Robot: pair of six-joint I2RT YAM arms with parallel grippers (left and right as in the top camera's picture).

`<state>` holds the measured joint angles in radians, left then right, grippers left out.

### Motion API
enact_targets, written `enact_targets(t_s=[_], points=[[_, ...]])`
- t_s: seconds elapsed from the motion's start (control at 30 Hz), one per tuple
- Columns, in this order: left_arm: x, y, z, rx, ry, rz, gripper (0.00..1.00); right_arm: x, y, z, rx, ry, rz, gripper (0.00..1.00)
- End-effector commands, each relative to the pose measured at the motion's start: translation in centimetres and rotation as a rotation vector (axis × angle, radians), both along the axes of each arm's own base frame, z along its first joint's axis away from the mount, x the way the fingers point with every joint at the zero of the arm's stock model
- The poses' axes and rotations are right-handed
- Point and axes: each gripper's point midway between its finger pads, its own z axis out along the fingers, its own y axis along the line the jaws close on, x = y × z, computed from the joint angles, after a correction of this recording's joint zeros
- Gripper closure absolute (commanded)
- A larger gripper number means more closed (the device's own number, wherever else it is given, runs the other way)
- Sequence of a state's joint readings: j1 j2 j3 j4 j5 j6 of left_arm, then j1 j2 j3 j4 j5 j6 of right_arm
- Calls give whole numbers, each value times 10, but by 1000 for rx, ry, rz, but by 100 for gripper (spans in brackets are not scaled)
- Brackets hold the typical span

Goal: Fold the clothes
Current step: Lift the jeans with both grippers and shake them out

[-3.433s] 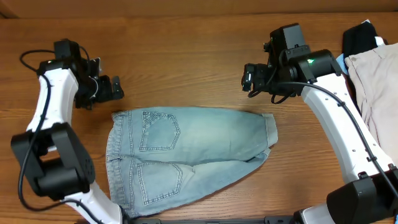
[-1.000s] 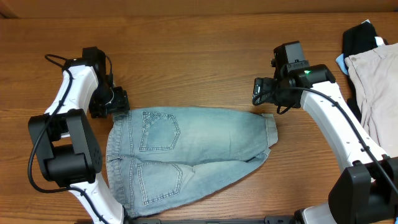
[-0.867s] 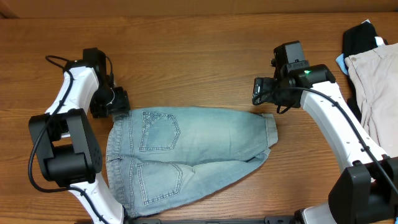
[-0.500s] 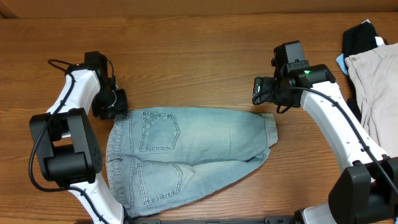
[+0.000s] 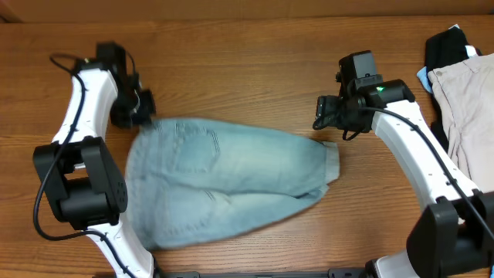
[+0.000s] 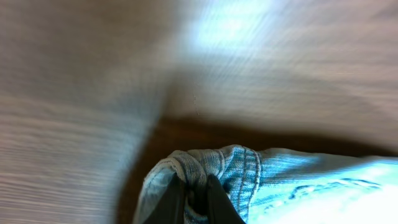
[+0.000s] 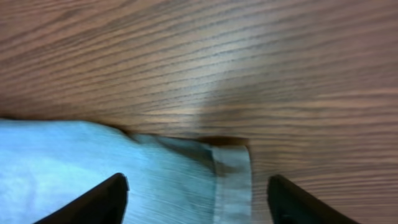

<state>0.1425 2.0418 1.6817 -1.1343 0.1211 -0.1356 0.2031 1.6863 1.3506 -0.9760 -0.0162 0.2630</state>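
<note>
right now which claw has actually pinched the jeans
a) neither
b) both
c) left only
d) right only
c: the left claw is closed on a bunched corner of the jeans, while the right claw has its fingers wide apart over the cuffed hem without gripping it.

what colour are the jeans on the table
Faded light blue denim. The jeans show best in the overhead view.
</note>
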Motion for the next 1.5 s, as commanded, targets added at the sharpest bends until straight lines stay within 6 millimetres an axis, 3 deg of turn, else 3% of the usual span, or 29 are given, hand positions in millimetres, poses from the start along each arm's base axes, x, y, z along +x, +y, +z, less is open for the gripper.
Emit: enact_targets(t_s=[0.0,0.1,0.2,0.37,0.73,0.83,0.9,1.1,1.2,1.3,1.4,1.47], points=[[41,3,59,22,-169,-14,96,-3,5,-26,22,78,10,30],[51,3,87,30,-227,-18,96,-4,11,-40,45,121,17,32],[57,1,102,37,-264,-39,96,-4,23,-51,108,152,34,34],[58,1,105,39,-272,-38,96,-6,43,-64,221,194,14,38],[58,1,105,41,-271,-50,96,-30,42,-110,269,258,-171,43],[58,1,105,42,-272,-50,96,-27,44,-110,280,245,-166,43],[58,1,105,42,-272,-51,96,-22,46,-109,293,225,-159,50],[58,1,105,43,-272,-57,95,-16,57,-105,337,199,-132,94],[59,1,105,44,-276,-57,96,-14,58,-104,339,190,-131,96],[65,2,113,48,-308,-56,96,2,52,-96,351,138,-136,96],[73,3,141,51,-375,-55,96,29,38,-69,364,63,-144,96],[76,3,169,61,-430,-56,96,46,24,-37,360,2,-135,96]])
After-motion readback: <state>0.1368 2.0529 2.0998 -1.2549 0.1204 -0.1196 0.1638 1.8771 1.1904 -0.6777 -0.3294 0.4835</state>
